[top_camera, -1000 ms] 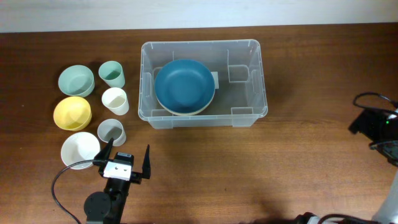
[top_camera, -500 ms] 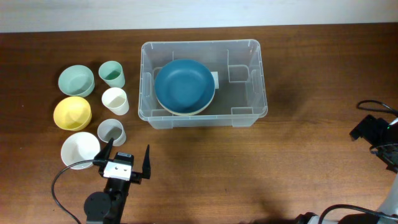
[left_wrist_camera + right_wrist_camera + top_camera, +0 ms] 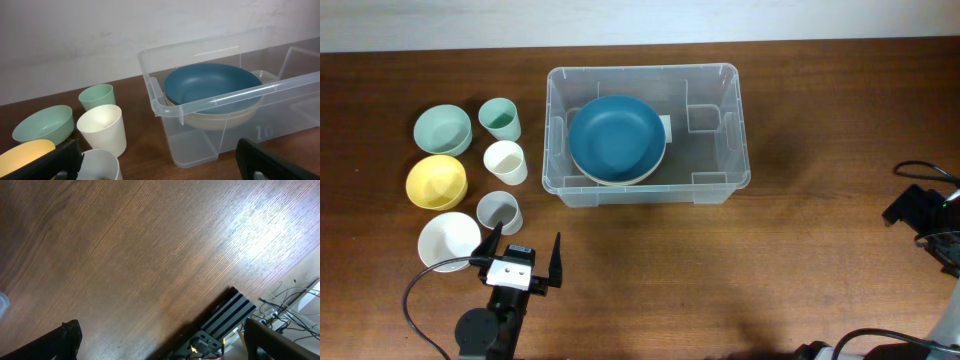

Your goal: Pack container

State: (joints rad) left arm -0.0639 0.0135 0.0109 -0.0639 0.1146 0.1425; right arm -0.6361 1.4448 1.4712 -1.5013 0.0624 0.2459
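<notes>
The clear plastic container [image 3: 735,120] stands at the back middle of the table and also shows in the left wrist view [image 3: 200,145]. Inside it a blue bowl [image 3: 616,136] sits stacked on a cream bowl [image 3: 620,181]; the same pair shows in the left wrist view, the blue bowl [image 3: 212,87] on top. My left gripper [image 3: 524,254] is open and empty at the front left, just in front of a grey cup [image 3: 499,211]; in its own view [image 3: 160,160] the fingers are wide apart. My right gripper [image 3: 918,208] is at the far right edge, open and empty over bare wood [image 3: 160,340].
Left of the container stand a green bowl [image 3: 442,129], a yellow bowl [image 3: 436,181], a white bowl [image 3: 447,240], a green cup [image 3: 500,119] and a white cup [image 3: 505,162]. A black-and-silver rail and cables [image 3: 235,312] lie by the table's front edge.
My right arm has shifted a little toward the front at the right edge. The left arm and the objects have not moved.
</notes>
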